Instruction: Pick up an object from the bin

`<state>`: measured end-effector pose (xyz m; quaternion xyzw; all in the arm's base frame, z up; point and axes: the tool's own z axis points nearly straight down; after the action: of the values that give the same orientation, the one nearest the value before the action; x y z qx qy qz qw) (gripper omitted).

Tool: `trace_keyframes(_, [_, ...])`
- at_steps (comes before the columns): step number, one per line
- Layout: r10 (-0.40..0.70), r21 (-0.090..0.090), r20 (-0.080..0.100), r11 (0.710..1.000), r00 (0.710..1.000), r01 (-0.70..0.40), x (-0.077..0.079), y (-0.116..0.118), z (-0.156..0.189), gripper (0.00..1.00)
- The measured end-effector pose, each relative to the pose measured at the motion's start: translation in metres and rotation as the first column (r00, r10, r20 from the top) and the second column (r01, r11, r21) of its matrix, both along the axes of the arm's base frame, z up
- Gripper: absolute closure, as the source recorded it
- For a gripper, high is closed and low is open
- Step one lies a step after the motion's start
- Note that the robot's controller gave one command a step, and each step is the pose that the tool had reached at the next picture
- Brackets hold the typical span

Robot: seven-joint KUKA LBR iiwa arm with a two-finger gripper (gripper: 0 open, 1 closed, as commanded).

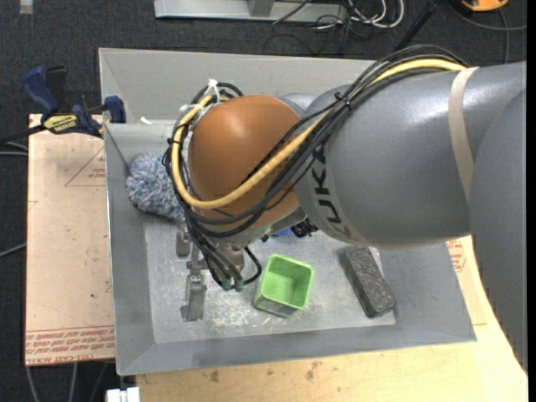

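Gripper [194, 296] sits low near the bin's [126, 308] front-left corner; I cannot tell how wide it is. A green square cup [285, 285] is just beside it, a grey block [367, 280] lies near the right wall, and a fuzzy blue-white bundle [151, 182] lies back-left.

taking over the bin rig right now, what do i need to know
Gripper: low over the floor of the bin, front part, toward the view's left. Whether it grips anything cannot be told.
Things: a green square cup lies just to the gripper's right in the view, opening up. A grey block is further right, and a blue-and-white fluffy bundle sits in the back left corner. A small blue item is mostly hidden under the arm.
Done: the arm is down in the bin.
Left: nothing looks lifted yet, so one thing must be grasped and raised out.
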<state>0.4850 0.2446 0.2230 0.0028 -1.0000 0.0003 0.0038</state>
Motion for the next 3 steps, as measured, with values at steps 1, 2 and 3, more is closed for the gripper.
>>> trace_keyframes(1, [-0.005,0.002,0.007,1.0,1.0,0.005,0.002,-0.001,0.004,0.0])
trace_keyframes(2, [-0.045,0.003,0.009,0.999,0.999,0.045,0.022,-0.054,-0.006,0.0])
trace_keyframes(3, [0.043,0.002,0.013,0.999,0.999,-0.043,0.061,-0.072,-0.046,0.0])
